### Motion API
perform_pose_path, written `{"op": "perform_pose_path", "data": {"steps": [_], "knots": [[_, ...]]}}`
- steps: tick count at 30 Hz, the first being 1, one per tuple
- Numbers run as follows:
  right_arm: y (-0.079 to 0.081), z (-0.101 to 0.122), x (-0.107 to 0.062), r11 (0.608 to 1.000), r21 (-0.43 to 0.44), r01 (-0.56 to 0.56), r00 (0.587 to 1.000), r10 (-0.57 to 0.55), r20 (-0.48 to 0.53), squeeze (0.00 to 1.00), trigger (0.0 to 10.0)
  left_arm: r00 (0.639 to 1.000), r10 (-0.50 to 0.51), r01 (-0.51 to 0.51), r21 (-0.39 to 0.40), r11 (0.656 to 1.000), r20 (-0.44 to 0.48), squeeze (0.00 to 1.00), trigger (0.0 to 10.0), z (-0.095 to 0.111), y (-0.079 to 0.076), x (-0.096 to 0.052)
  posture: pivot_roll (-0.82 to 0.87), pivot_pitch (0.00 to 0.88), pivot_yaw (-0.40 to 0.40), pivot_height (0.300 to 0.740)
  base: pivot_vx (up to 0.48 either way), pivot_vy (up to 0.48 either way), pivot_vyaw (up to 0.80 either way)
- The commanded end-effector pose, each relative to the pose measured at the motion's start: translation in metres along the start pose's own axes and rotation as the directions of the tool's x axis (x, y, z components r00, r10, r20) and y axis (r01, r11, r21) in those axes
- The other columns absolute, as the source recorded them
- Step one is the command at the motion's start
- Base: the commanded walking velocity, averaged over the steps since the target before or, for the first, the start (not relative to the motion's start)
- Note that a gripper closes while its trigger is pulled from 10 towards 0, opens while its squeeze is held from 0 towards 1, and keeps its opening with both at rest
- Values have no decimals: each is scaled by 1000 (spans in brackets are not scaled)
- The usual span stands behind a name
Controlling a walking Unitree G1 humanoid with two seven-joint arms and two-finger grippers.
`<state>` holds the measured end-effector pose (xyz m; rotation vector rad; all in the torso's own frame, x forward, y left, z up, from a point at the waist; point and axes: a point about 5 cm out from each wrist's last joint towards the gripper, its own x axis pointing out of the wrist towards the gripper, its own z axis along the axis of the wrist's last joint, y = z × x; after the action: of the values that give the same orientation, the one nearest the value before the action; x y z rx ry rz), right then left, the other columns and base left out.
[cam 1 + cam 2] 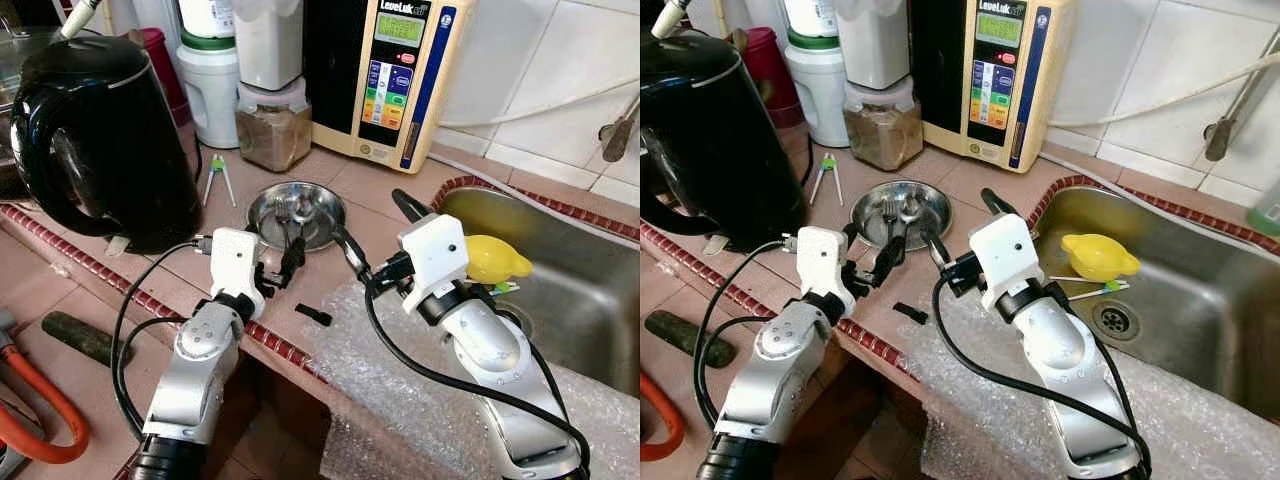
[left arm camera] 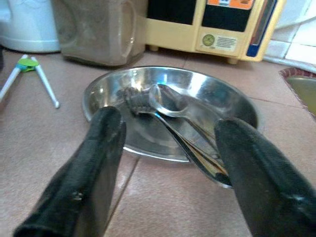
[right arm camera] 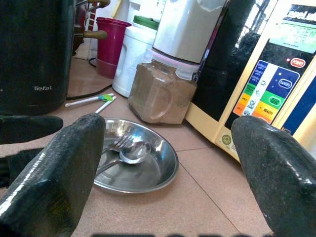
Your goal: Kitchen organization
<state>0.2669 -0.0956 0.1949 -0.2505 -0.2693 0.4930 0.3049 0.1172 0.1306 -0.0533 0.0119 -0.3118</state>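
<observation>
Silver arms, white wrists, blk fingers (image 2: 94,163).

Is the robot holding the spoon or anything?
Nothing is held. The left end effector is open around the handles of the spoon and fork; the right end effector is open.

Black kettle (image 1: 95,140) stands beside water ionizer (image 1: 385,75).

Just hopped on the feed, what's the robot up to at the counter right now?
Both arms reach toward a steel dish on the tiled counter, which holds a spoon and a fork. The left gripper is open at the dish's near rim, its fingers on either side of the utensil handles, gripping nothing. The right gripper is open beside the dish, near the sink, where a yellow lemon squeezer lies.
</observation>
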Motion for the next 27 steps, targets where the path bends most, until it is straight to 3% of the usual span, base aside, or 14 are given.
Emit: {"op": "perform_pose_path", "data": {"steps": [1,8,18,27], "knots": [[2,4,-1,1000,-11,-7,1000,7,10,631,10000,1000,12,-13,-47,999,-14,0,0,1,1,5,-19,50,-12,740,0,0,0],[2,3,0,1000,-19,-6,1000,6,7,624,10000,998,40,-47,-149,988,-47,0,0,1,3,8,-16,53,-10,740,0,0,0],[2,3,1,1000,-24,-2,1000,2,6,525,10000,994,56,-81,-285,955,-97,0,0,3,5,11,-8,56,-2,740,0,0,0],[2,2,2,1000,-27,4,1000,-4,5,455,10000,987,68,-125,-427,896,-146,0,0,4,9,15,-8,55,1,740,0,0,0]]}}
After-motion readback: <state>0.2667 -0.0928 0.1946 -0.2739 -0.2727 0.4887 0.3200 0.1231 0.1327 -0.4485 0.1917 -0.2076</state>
